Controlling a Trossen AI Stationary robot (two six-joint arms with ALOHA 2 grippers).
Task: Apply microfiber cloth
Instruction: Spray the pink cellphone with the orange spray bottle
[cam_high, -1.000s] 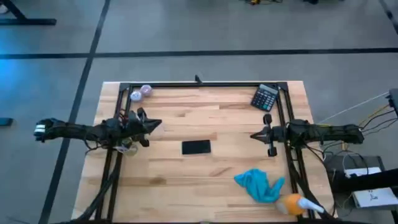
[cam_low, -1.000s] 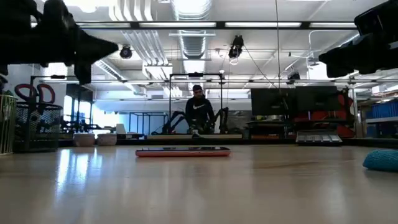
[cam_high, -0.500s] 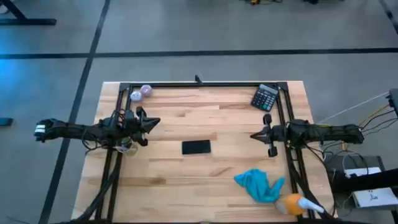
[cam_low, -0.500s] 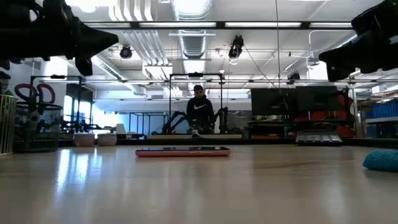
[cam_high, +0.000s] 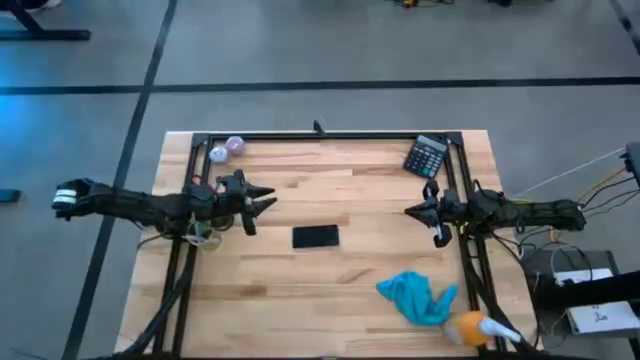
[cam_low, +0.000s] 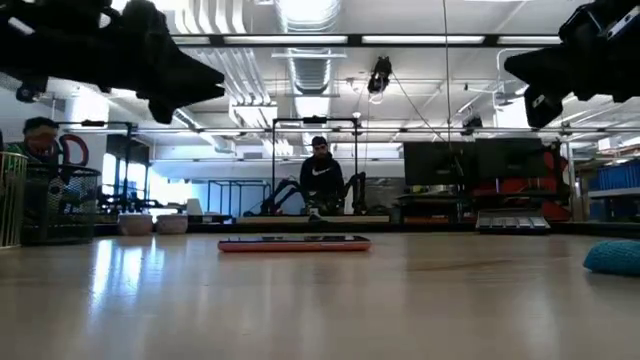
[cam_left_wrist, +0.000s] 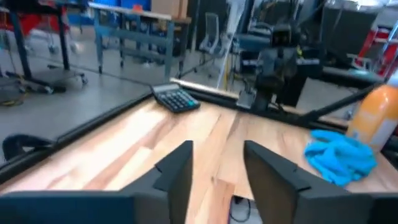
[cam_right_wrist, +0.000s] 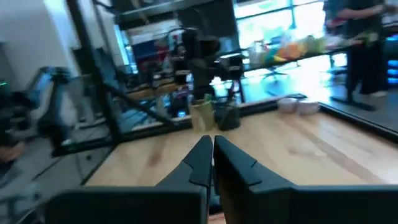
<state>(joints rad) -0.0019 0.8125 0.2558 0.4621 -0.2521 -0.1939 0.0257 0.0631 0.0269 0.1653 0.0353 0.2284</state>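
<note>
Parted on the left gripper (cam_left_wrist: 217, 171), with a clear gap between the two dark fingers (cam_left_wrist: 177, 168); pressed together and empty on the right gripper (cam_right_wrist: 212, 160). Both held above the table (cam_high: 350, 290), the left gripper (cam_high: 262, 198) just left of the black phone (cam_high: 316, 237), the right gripper (cam_high: 420, 211) at the right side of the frame, well apart from each other.

Microfiber cloth (cam_high: 415, 297) lying crumpled near the table's front right corner, untouched, just beside the orange spray bottle (cam_high: 470, 327) (possibly touching it; hard to tell from above). Also visible in the left wrist view as a teal heap (cam_left_wrist: 339, 157) next to the bottle (cam_left_wrist: 373, 112).

Looks like the very start of the task: neither arm near the cloth yet. Next move probably calls for the right gripper, the nearer one, to spread its fingers, swing toward the front edge and come down on a raised fold of the cloth, keeping clear of the bottle.

Containers: a mesh basket (cam_low: 60, 205) at the left in the low view, contents not discernible. Calculator (cam_high: 427, 157) sitting at the far right corner.
</note>
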